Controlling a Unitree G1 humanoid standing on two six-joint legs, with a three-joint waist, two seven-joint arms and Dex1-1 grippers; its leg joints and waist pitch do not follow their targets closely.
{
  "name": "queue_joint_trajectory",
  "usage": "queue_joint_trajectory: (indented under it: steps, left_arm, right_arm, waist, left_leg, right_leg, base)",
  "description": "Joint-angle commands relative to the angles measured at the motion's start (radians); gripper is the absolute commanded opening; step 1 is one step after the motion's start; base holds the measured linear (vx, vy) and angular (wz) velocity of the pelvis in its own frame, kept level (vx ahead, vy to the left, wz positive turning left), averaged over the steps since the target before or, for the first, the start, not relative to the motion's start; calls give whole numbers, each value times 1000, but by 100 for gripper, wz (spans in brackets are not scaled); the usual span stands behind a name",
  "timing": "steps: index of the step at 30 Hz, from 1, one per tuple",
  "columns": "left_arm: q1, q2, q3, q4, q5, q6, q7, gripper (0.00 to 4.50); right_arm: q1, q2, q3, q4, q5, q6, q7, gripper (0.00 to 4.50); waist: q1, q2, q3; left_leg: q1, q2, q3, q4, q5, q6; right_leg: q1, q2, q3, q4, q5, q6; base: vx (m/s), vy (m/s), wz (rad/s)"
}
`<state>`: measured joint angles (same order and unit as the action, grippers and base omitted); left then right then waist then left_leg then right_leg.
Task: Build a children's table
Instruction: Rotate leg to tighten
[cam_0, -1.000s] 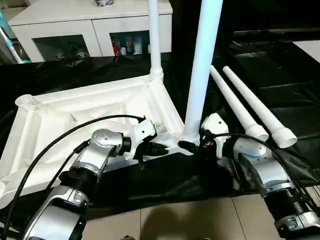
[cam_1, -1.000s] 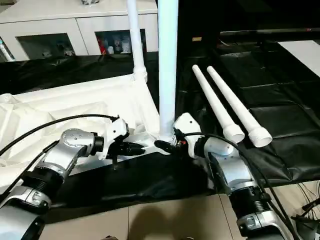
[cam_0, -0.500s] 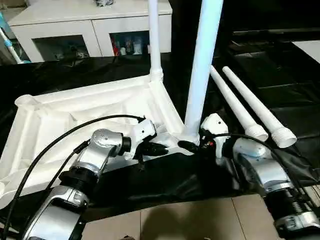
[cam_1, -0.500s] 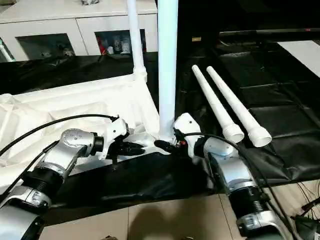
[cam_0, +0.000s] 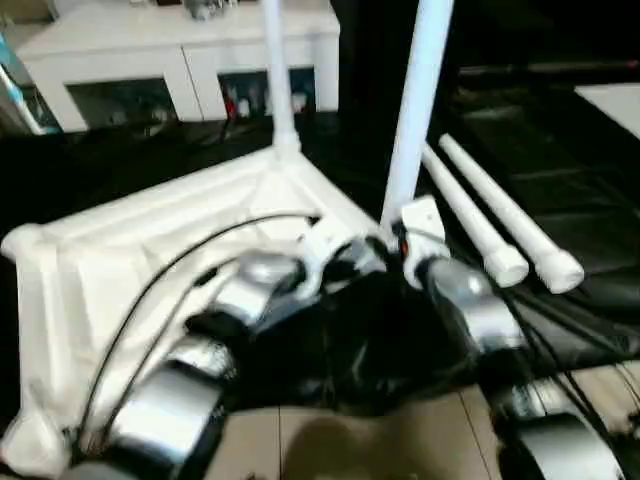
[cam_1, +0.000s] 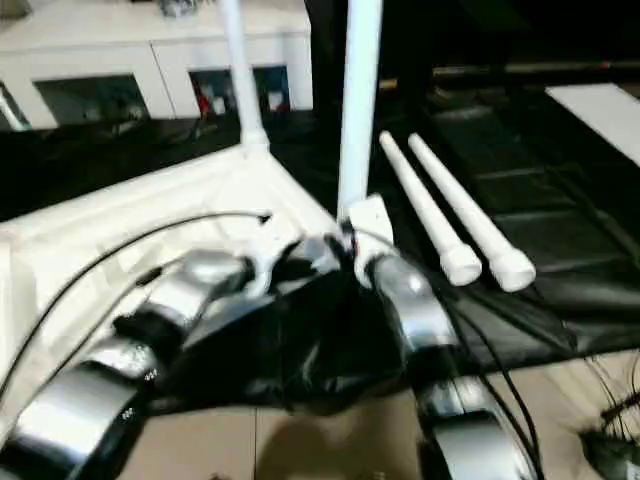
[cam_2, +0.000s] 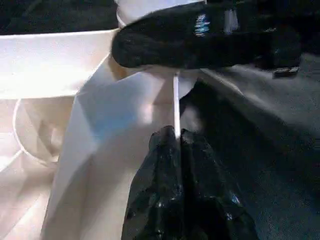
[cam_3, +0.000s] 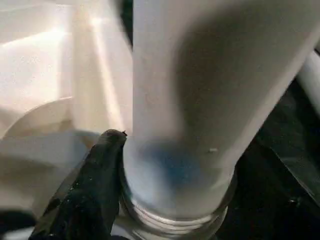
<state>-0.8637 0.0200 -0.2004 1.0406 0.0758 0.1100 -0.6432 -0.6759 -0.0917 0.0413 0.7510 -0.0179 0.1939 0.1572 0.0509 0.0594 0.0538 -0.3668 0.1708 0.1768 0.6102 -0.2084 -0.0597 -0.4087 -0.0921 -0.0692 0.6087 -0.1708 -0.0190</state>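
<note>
Black sheeting is covering the table (cam_0: 560, 210), and on it the white plastic top (cam_0: 110, 270) of the children's table is lying upside down, its raised rim facing up. Behind it a white glass-door cabinet (cam_0: 190, 70) is standing against the wall. Two white legs are rising upright from the top's corner sockets: the far leg (cam_0: 278, 70) at the back corner and the near leg (cam_0: 415, 110) at the corner nearest the robot. Two loose legs (cam_0: 500, 215) are lying side by side on the sheeting to the right, well apart from the top.

Both silver forearms are reaching forward and converging on the near corner, elbows bent more sharply than a second ago, so that the wrists are now sitting much closer together and nearly hiding the corner in the head views. The whole scene is also sitting differently in those views, so the camera is moving too.

The right pincer (cam_3: 150, 165) is standing partly open around the base of the near leg, one black finger (cam_3: 90, 185) pressing against the threaded collar where it meets the socket; the other finger is on the other side of the tube. The left pincer (cam_2: 177, 137) is closed tight on the top's thin white rim, its tips pinching it just beside the corner, near the right pincer's finger.
</note>
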Motion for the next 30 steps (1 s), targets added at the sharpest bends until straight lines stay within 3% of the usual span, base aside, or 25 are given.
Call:
queue_joint_trajectory:
  steps: [1, 5, 8, 9, 16, 23, 24, 25, 27, 29, 30]
  left_arm:
    - [-48, -18, 36, 33, -3, -25, 108, 0]
    - [-65, -33, 19, 53, 11, -58, 84, 0]
    - [-64, -30, 19, 58, 12, -67, 80, 0]
    - [-62, -26, 17, 64, 15, -80, 78, 0]
    - [-62, -24, 12, 94, 19, -149, 47, 0]
    - [-60, -31, 20, 96, 20, -198, 42, 0]
    - [-69, -33, 42, 104, 6, -197, 63, 28]
    - [-75, -35, 66, 99, -18, -195, 49, 28]
    - [-77, -36, 82, 94, -37, -191, 33, 44]
    - [-80, -34, 96, 82, -53, -176, 21, 67]
    - [-78, -30, 101, 70, -59, -172, 11, 77]
  right_arm:
    - [-15, 57, 10, 80, 3, 22, -27, 272]
    - [-44, 82, 12, 116, -9, 11, -49, 272]
    - [-42, 76, 9, 115, -6, 2, -46, 272]
    - [-37, 71, -2, 110, 4, -7, -39, 328]
    - [-7, 23, -52, 42, 12, -31, -68, 384]
    - [99, -29, -66, -167, 14, 23, -47, 384]
    - [141, -47, -70, -253, 24, 50, -33, 387]
    - [169, -62, -69, -309, 26, 66, -20, 387]
    - [190, -73, -67, -349, 26, 79, -12, 389]
    - [216, -89, -61, -399, 22, 98, 2, 389]
    - [231, -94, -60, -427, 26, 112, 8, 389]
  waist:
    - [1, -9, -76]
    - [7, -8, -78]
    - [8, -8, -77]
    - [8, -9, -76]
    - [9, -11, -73]
    - [16, -9, -73]
    - [22, -10, -73]
    - [22, -9, -73]
    - [30, -12, -75]
    - [37, -7, -79]
    - [38, -8, -76]
  left_leg:
    - [1, 36, -16, -69, -112, 72]
    - [-2, 38, -17, -66, -73, 112]
    - [0, 41, -17, -67, -86, 126]
    - [2, 42, -16, -68, -98, 124]
    - [2, 42, -17, -72, -128, 107]
    - [0, 40, -16, -69, -100, 128]
    - [2, 42, -15, -69, -97, 133]
    - [2, 41, -16, -69, -91, 136]
    - [-4, 41, -18, -67, -67, 148]
    - [-4, 41, -17, -63, -44, 151]
    - [-6, 41, -16, -63, -50, 154]
  right_leg:
    - [63, -57, 40, -74, -149, -243]
    - [65, -58, 38, -65, -70, -267]
    - [66, -60, 36, -66, -76, -270]
    - [65, -60, 37, -68, -89, -272]
    - [66, -60, 38, -74, -146, -252]
    - [66, -59, 38, -73, -120, -244]
    - [65, -59, 39, -75, -117, -235]
    - [66, -57, 39, -73, -111, -232]
    - [70, -60, 38, -69, -96, -226]
    - [63, -60, 38, -66, -79, -243]
    - [63, -58, 37, -68, -84, -240]
  base:
    - [0, 0, 0]
    - [0, 0, 0]
    - [0, 0, 0]
    - [0, 0, 0]
    - [0, 0, 0]
    - [0, 0, 0]
    - [0, 0, 0]
    - [0, 0, 0]
    - [0, 0, 0]
    - [0, 0, 0]
    - [0, 0, 0]
